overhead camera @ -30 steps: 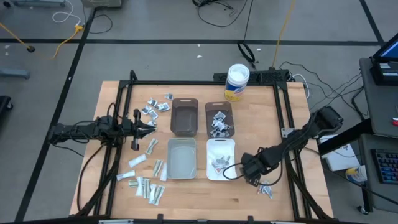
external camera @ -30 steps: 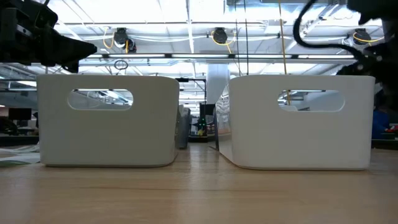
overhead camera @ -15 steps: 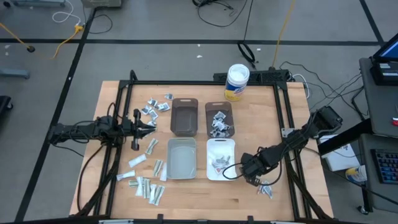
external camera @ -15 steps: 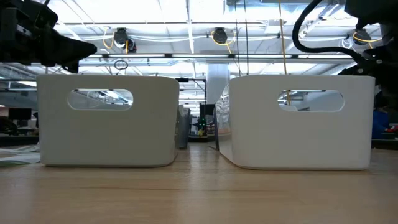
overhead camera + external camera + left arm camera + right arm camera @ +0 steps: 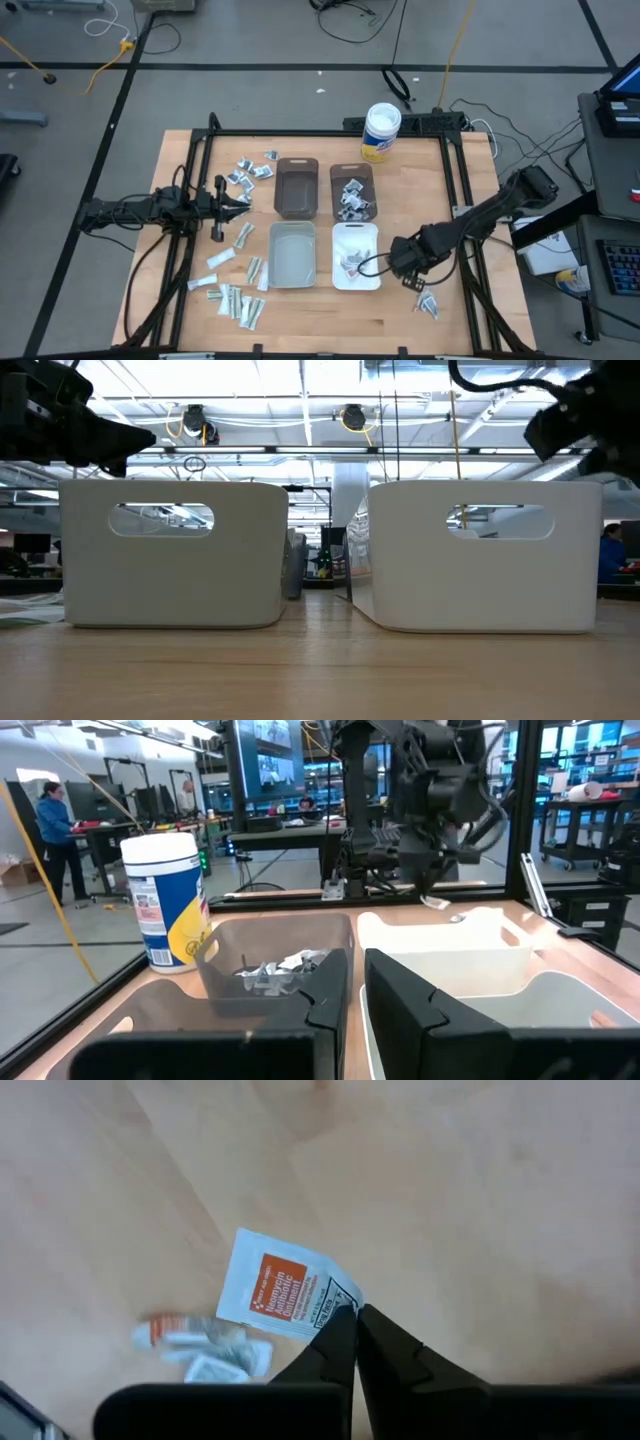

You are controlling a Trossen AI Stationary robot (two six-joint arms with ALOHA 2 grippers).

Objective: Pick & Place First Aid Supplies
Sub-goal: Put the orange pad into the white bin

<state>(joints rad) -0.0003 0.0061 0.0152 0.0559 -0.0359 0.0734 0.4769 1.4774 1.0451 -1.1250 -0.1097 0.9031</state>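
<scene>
Now, right pincer [image 5: 352, 1320] pinching white packet [image 5: 280, 1288] (orange label) above table [image 5: 480, 1200], left pincer [image 5: 243, 199] narrow.

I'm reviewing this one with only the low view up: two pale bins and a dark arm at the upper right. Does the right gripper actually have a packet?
Observer: Yes. In the right wrist view the right gripper has its fingers shut on one corner of a white packet with an orange label.
Operator: Any other packets near it?
Observer: A few small packets lie on the table beyond the held one.
Operator: Is the white bin empty?
Observer: No. The high view shows several packets lying in the white bin.
</scene>
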